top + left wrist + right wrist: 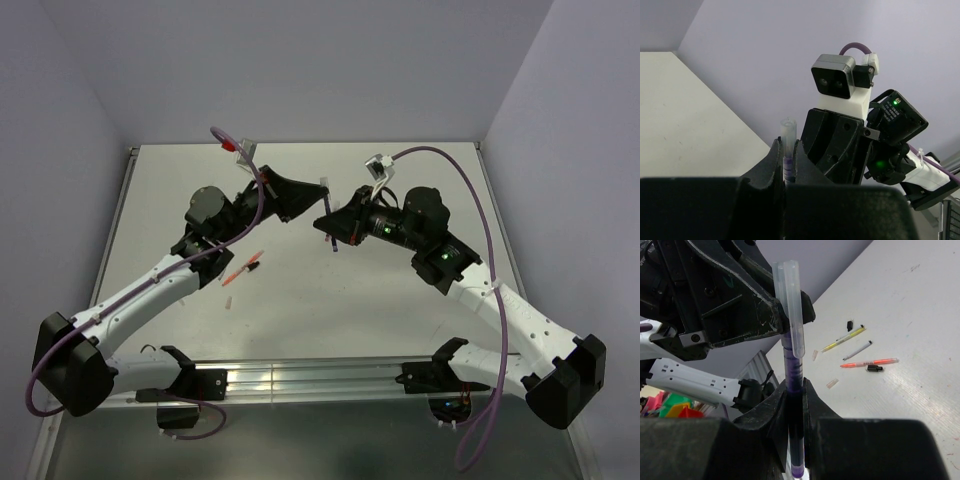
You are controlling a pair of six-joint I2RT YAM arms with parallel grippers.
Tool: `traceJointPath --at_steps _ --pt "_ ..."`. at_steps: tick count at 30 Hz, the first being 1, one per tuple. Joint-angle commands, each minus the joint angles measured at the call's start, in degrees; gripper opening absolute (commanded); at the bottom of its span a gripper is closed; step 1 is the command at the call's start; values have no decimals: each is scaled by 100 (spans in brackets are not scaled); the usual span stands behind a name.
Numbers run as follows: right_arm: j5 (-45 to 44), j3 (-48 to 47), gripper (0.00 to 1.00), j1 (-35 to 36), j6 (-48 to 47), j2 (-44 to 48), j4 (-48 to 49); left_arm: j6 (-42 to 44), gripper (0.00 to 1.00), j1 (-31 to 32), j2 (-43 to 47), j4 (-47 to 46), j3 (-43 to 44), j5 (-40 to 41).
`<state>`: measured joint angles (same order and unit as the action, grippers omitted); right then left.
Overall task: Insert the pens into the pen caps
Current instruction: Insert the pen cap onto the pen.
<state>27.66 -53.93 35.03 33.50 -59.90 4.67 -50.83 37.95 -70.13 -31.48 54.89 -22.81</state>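
Above the table's middle, my right gripper (795,384) is shut on a dark purple pen (793,367) that stands upright between its fingers. My left gripper (788,146) is shut on a clear pen cap (788,129). The same pen cap (790,305) sits over the pen's upper end, and purple shows inside the tube. In the top view the left gripper (316,196) and the right gripper (334,226) meet tip to tip, with the purple pen (331,243) hanging below them.
On the table lie a yellow pen (844,339), a white-black pen (857,350), an orange pen (870,362), two black caps (874,368) (849,325) and two clear caps (832,383) (814,355). The orange pen (243,270) lies beside my left forearm.
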Motion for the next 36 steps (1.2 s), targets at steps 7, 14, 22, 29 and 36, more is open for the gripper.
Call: traceJointPath --at_steps 7,14,22,29,36 --pt "-674 49 0 -145 -194 356 878 600 0 756 491 292 -383 -84" --pt "-797 -91 0 -145 -344 426 878 785 0 1029 526 459 -383 110" --pt "-1069 -381 0 -145 -642 479 659 934 0 1284 509 643 -418 329" --pt "-1228 -601 0 -145 -757 497 562 1013 0 1451 544 801 -515 514" --pt "-1307 -794 0 -163 -853 479 491 1049 0 1627 553 863 -629 672"
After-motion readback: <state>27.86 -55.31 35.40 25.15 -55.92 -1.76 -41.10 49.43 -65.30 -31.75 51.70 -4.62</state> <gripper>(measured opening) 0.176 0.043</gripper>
